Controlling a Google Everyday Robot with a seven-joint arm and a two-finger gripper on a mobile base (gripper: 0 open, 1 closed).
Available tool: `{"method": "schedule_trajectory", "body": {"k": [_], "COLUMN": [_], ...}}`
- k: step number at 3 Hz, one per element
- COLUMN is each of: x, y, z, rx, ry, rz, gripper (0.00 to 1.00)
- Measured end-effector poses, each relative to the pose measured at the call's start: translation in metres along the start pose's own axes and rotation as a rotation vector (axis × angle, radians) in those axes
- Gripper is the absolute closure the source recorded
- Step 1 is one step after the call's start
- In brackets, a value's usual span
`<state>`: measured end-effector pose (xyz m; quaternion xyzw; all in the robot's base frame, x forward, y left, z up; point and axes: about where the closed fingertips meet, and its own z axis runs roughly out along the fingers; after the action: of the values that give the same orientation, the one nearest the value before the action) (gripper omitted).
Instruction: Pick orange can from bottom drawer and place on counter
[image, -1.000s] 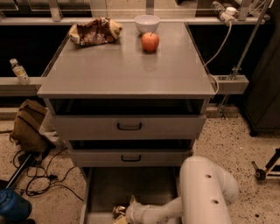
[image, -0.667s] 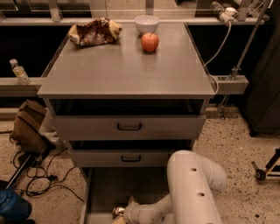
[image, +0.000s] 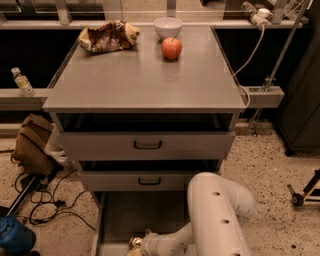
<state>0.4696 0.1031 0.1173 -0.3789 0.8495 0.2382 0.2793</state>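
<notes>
One orange can (image: 134, 242) lies just beside the gripper (image: 141, 246) in the bottom drawer (image: 125, 215).

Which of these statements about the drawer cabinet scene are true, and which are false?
1. The apple sits on the counter next to a white bowl. True.
2. The orange can stands on the counter. False: it lies low in the bottom drawer, at the pincer.
3. The bottom drawer is pulled open. True.
4. The pincer hovers above the counter. False: it is down inside the bottom drawer, at the lower edge of the view.
5. The snack bag lies in the bottom drawer. False: it is on the counter's far left corner.
</notes>
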Motion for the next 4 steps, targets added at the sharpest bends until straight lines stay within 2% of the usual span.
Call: {"method": "schedule_trajectory", "body": {"k": [1,2,3,4], "x": [0.000,-0.007,-0.043,-0.105], "y": [0.000,-0.001,-0.003,0.015], "z": [0.000,-0.016,-0.061,-0.114], "rx": [0.000,0.019,0.052,0.066], "ry": [0.000,-0.035,-0.120,-0.195], "rz": [0.000,-0.002,-0.033,-0.126], "gripper": [0.42,0.65,0.88,1.00]}}
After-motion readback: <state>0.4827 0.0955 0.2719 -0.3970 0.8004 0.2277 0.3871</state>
